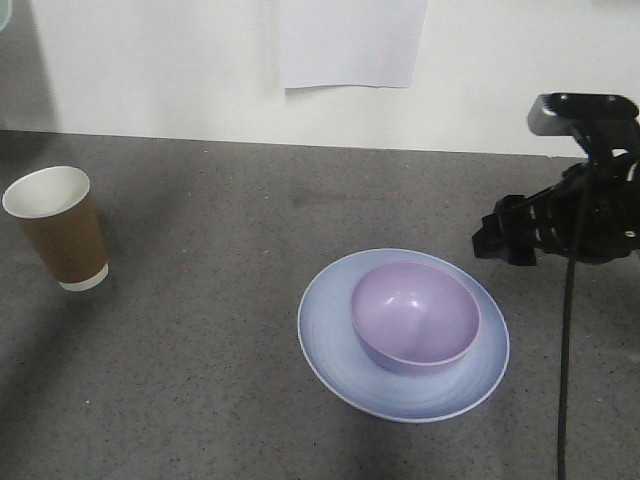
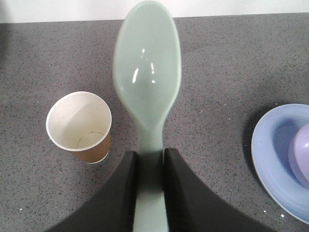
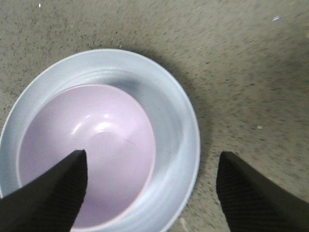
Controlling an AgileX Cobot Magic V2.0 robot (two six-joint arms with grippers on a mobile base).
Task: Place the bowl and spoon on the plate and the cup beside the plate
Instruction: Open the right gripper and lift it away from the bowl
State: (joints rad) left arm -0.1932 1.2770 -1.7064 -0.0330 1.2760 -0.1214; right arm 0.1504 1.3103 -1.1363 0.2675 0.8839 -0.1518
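**Left gripper clamped on spoon, right gripper spread wide by the plate**

We see the left gripper's two black fingers pressed against either side of the spoon's handle. The scoop points away from the wrist, hollow side up, and is held above the table to the left of the plate.

The right gripper's fingers stand far apart and hold nothing. In its wrist view one finger lies in front of the bowl, and the other is out past the plate's rim, over bare table. From the front, we find that arm raised off the table beyond the plate's right rim.

The bowl sits upright on the plate, a little right of its middle, so the widest bare band of plate is on the left and near sides. The cup stands upright, mouth open, well apart from the plate on its far left. Between cup and plate runs a broad stretch of grey table. Behind the plate the table ends at a white wall, where a sheet of paper hangs.

Only the left wrist view shows the grip on the spoon; it also shows the cup's white inside and a slice of the plate's left rim. Only the right wrist view shows how wide the right fingers are spread. Only the front view takes in the whole cup, plate and bowl together.
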